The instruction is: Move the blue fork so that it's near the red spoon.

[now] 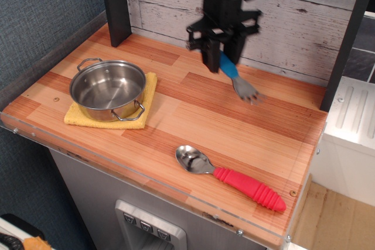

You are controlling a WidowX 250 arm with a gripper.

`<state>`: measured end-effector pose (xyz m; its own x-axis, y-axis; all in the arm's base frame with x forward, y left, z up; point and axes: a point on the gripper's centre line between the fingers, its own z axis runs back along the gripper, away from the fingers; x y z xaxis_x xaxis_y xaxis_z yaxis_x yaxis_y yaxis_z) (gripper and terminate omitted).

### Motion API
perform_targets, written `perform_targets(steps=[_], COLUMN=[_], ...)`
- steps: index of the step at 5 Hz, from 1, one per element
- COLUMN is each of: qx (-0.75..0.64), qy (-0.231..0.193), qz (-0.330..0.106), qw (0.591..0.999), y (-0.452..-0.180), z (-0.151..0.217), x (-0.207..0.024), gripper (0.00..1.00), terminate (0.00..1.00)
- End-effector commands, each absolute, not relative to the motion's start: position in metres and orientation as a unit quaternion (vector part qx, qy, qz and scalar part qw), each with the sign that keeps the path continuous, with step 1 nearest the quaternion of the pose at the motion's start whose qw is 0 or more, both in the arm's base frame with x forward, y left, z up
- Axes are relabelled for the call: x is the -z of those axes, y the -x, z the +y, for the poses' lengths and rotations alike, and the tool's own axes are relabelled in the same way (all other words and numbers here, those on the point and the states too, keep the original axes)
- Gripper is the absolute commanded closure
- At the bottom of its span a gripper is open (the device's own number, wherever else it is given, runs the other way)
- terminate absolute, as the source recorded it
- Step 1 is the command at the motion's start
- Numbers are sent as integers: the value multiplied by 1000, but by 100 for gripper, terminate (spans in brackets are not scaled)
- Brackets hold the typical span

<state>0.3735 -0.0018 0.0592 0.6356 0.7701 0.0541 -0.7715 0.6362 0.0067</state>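
Observation:
My black gripper (pixel 221 61) hangs over the back middle of the wooden counter and is shut on the blue fork (pixel 229 67). Only the lower end of the blue handle shows below the fingers. The silver tines (pixel 247 91) slant down to the right, just above the wood. The red spoon (pixel 234 178) lies flat near the front right edge, its silver bowl pointing left and its red handle pointing right. The fork is well behind the spoon.
A steel pot (pixel 108 88) sits on a yellow cloth (pixel 149 99) at the left. Black posts stand at the back left (pixel 115 4) and right (pixel 345 39). A plank wall (pixel 293 21) closes the back. The counter's front edge (pixel 146 187) has a clear strip.

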Motion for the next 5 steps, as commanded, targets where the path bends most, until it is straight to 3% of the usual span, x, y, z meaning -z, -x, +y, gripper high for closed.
perform_targets(steps=[1, 5], qx=[-287, -238], qy=[10, 1], qz=[-50, -68], qw=[957, 969], y=[-369, -363], z=[-27, -57], x=[-72, -39], gripper=[100, 100], terminate=[0, 0])
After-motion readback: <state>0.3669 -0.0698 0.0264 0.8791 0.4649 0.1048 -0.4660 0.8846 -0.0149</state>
